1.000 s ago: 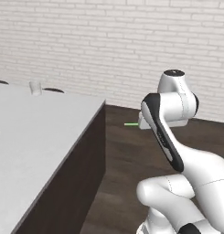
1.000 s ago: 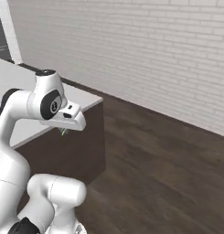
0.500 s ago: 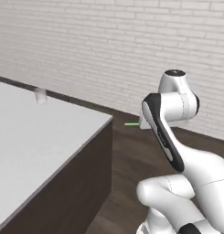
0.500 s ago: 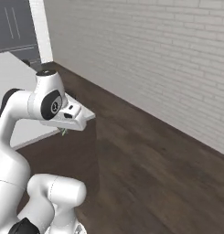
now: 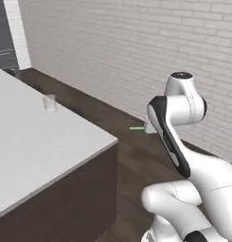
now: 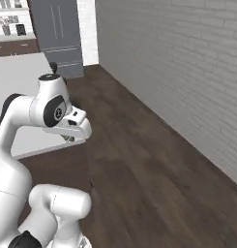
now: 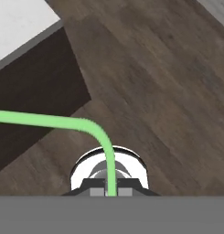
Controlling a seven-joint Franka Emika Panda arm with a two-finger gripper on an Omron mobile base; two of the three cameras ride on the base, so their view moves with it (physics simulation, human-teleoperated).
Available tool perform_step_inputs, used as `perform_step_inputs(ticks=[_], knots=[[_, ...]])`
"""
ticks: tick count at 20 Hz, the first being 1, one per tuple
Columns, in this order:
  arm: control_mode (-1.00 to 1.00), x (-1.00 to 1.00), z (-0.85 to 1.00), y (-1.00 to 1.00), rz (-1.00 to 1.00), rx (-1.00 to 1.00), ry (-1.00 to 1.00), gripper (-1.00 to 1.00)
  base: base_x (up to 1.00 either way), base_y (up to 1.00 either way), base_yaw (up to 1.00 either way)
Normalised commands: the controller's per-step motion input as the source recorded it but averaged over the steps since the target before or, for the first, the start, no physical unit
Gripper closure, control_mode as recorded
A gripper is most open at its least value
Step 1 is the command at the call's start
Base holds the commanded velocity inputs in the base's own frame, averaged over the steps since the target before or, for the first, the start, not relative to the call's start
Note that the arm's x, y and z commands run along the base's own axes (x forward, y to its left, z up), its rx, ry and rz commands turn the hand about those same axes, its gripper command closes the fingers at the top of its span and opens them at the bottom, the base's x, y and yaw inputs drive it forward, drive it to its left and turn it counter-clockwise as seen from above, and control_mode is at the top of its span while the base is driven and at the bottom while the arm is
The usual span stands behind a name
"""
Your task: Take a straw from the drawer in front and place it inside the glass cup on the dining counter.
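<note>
My gripper [image 7: 111, 191] is shut on the light-green straw [image 7: 54, 120], which rises from between the fingertips and bends off to the left in the hand view. In the left base view a short piece of the straw [image 5: 136, 127] sticks out left of the hand, above the floor and to the right of the dining counter [image 5: 27, 151]. The glass cup [image 5: 50, 102] stands upright near the counter's far edge, well left of the hand. In the right base view the gripper [image 6: 69, 138] hangs under the hand by the counter's corner [image 6: 23, 77]. The drawer is out of view.
A white brick wall [image 5: 136, 52] runs along the far side, with dark wood floor [image 6: 149, 164] between it and the counter. A tall grey cabinet [image 6: 57, 34] stands at the room's end. The counter's dark side [image 7: 31, 91] lies below and left of the hand.
The whole picture has shifted in both base views, so the base has moved. The arm keeps its pose with the straw still in the gripper.
</note>
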Motion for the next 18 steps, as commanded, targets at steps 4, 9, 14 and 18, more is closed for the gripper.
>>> perform_step_inputs(ticks=[4,9,14,18], knots=[[1.00,0.00,0.00,0.00,0.00,0.00,0.00,1.00,0.67,-0.92,0.52],[1.00,0.00,0.00,0.00,0.00,0.00,0.00,1.00,0.61,-0.88,0.56],[1.00,0.00,0.00,0.00,0.00,0.00,0.00,1.00,0.53,-0.85,0.57],[1.00,0.00,0.00,0.00,0.00,0.00,0.00,1.00,0.58,-0.86,0.56]])
